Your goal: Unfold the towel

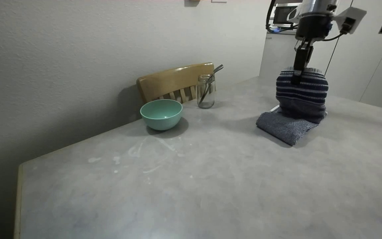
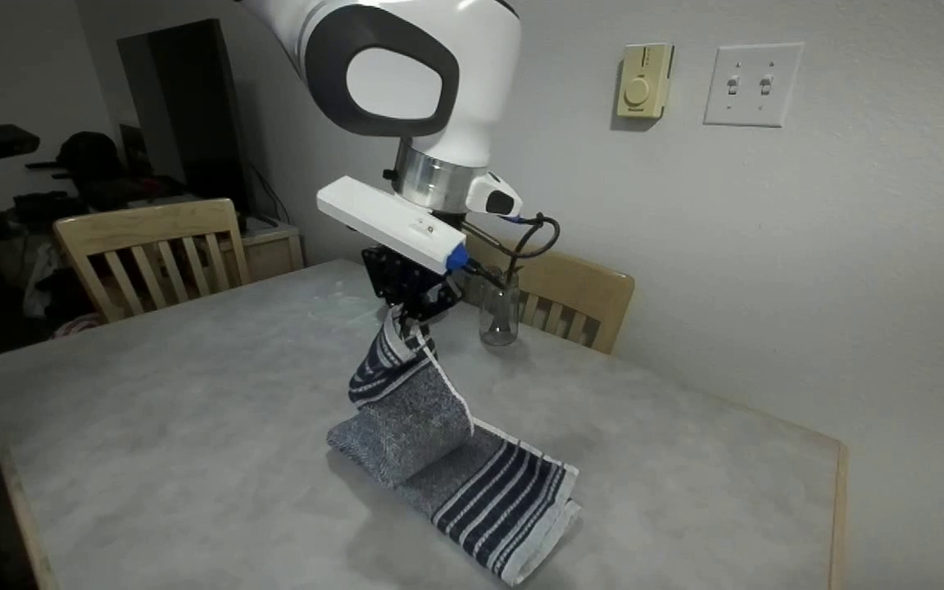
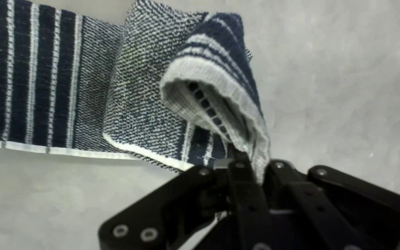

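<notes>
Towel [image 3: 144, 76] in claw [image 3: 255, 165], hollow of pinched hem [image 3: 203, 69] only in wrist view

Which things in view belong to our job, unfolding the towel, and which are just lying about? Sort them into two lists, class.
Belong to the job:
towel, one striped end held above the table
gripper, shut on that end

Just lying about:
bowl
jar, with cutlery in it
chairs, beside the table
</notes>
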Controlling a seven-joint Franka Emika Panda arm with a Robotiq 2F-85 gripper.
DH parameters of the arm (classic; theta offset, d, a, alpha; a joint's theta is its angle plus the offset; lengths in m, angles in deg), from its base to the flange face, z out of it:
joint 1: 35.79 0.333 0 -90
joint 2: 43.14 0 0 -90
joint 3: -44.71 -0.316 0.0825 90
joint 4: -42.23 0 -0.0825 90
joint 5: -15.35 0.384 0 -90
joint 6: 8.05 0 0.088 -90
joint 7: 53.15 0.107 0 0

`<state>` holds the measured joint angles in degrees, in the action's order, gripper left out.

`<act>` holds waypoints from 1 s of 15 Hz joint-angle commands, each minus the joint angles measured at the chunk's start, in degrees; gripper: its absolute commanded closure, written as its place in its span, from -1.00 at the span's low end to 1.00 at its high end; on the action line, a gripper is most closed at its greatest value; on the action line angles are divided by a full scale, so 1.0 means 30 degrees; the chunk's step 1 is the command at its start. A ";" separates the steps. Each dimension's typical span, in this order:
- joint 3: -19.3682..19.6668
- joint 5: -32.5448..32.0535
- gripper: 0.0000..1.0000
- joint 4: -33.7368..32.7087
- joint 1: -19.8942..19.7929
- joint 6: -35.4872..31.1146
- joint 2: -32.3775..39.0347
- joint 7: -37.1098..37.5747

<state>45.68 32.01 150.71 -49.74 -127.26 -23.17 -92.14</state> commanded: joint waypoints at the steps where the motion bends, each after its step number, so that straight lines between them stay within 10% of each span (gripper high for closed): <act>1: -0.0309 -0.0815 0.96 0.0627 0.1079 -0.0633 -0.0424 0.0370; 15: -0.2116 -0.4133 0.96 -0.0624 0.4713 -0.1945 0.1854 0.3434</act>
<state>40.13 22.50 150.44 -36.49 -132.26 -19.50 -83.81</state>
